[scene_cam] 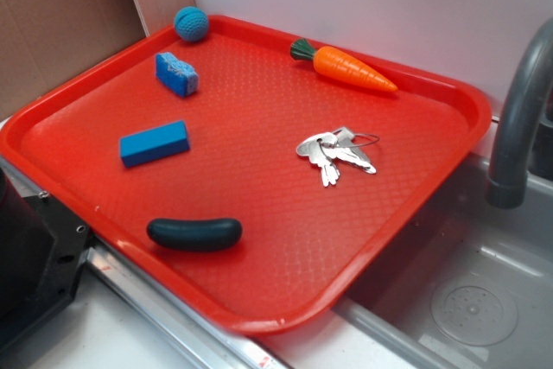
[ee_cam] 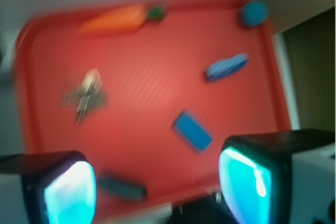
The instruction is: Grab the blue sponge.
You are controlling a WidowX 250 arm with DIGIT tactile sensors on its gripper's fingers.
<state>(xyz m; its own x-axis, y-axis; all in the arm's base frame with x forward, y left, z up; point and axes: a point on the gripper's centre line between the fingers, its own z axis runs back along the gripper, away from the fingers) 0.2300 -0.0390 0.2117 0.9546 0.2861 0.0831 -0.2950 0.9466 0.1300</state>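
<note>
The pincer (ee_cam: 157,182) hangs high over the near edge of the red tray (scene_cam: 285,300), its two pads (ee_cam: 71,192) spread wide with nothing between them, so it is released and empty; in the exterior view it does not appear at all, only a dark part of the rig at the lower left corner. By my reading the task is at its opening step, the approach, with no contact made yet. Nearest the pincer, close to the tray's near rim, lies a dark green pickle-shaped piece (scene_cam: 194,233). A little farther in, toward the left side, is the smooth blue brick (scene_cam: 154,143), lying flat and well apart from everything else; this is not the target. To the right of the middle sits a bunch of keys (scene_cam: 333,151). Farther back and to the left is the blue sponge (scene_cam: 176,73), a short, rough-looking block with a paler speckled face, resting on the tray floor with open space all round it. Beyond it, in the tray's far left corner, is the teal crocheted ball (scene_cam: 191,23), near the sponge but not touching. A toy carrot (scene_cam: 350,68) lies along the far rim toward the right. The tray rests on the bench beside a sink (scene_cam: 471,300) and a grey faucet (scene_cam: 518,118). The next move, I judge, calls for carrying the pincer past the brick toward the far left, turning it to straddle the sponge's narrow width, then descending. The wrist view is blurred, so fine alignment cannot be judged from it.
</note>
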